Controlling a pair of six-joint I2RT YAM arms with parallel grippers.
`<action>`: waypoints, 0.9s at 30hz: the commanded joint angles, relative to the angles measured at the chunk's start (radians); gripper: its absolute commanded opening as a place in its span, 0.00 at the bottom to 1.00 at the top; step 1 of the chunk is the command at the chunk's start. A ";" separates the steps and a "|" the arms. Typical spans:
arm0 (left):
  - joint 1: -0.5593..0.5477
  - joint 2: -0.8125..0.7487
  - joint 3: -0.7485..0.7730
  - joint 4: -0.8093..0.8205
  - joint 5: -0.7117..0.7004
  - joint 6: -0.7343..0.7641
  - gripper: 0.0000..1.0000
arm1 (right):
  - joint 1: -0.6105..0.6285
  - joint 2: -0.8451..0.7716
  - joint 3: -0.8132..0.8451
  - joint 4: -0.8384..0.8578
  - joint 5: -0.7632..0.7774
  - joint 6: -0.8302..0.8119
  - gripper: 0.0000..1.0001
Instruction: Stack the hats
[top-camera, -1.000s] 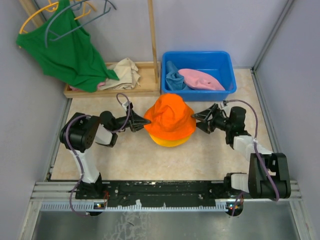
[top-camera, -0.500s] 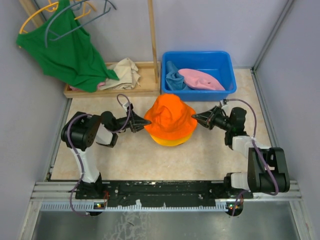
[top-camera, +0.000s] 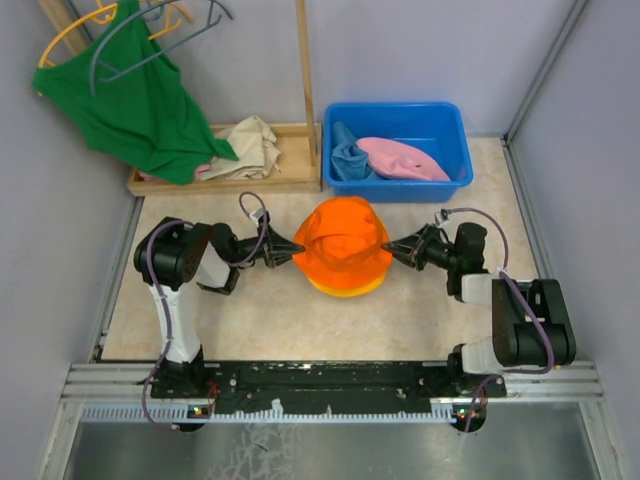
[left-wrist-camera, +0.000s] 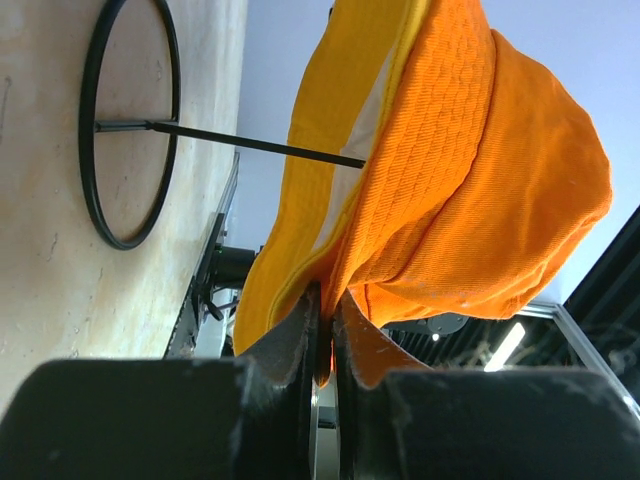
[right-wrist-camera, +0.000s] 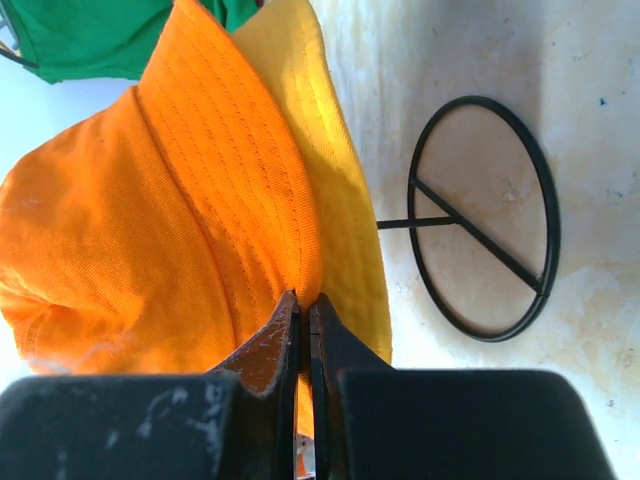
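Left gripper (top-camera: 292, 254) and right gripper (top-camera: 392, 248) pinch the bright orange hat (top-camera: 343, 240), mid-table atop the yellow-orange hat (top-camera: 345, 291). We see the pink hat (top-camera: 402, 158) and light blue hat (top-camera: 348, 160) in the far blue bin (top-camera: 395, 110); only wrist views show a wire stand (right-wrist-camera: 478, 234).

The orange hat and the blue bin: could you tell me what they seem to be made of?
The orange hat: likely cotton-type woven cloth, matte, with visible ribbed weave and stitch rows. The blue bin: probably moulded plastic, smooth, slightly glossy, rounded rim.
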 joint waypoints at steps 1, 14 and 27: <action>0.012 0.045 0.007 0.269 0.039 0.052 0.12 | -0.016 0.041 0.004 -0.150 0.035 -0.172 0.00; 0.058 0.089 0.000 0.269 0.054 0.076 0.09 | -0.016 0.014 0.093 -0.475 0.138 -0.431 0.00; 0.050 -0.017 -0.110 0.269 0.037 0.081 0.27 | -0.005 -0.003 0.301 -0.669 0.159 -0.536 0.22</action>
